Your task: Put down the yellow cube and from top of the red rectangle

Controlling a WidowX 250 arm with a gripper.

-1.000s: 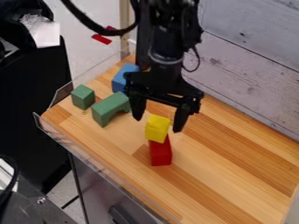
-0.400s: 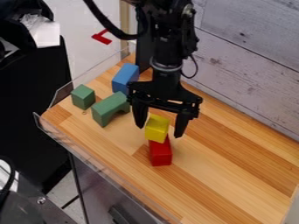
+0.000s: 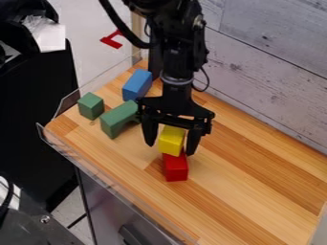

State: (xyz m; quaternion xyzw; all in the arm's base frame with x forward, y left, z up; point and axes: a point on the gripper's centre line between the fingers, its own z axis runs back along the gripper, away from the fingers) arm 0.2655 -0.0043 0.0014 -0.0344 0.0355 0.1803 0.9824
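You look to be at the grabbing step. Your gripper (image 3: 170,149) is spread wide, one finger on each side of the yellow cube (image 3: 171,141), which sits on the red block (image 3: 176,169). Next, line up, squeeze the cube, lift it off gently, then set it on the table (image 3: 239,191).

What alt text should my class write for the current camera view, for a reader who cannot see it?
A black robot pincer hangs open around a yellow cube on top of a red block, above a wooden table. Toward the picture's upper left are a green arch, a green cube and a blue block.
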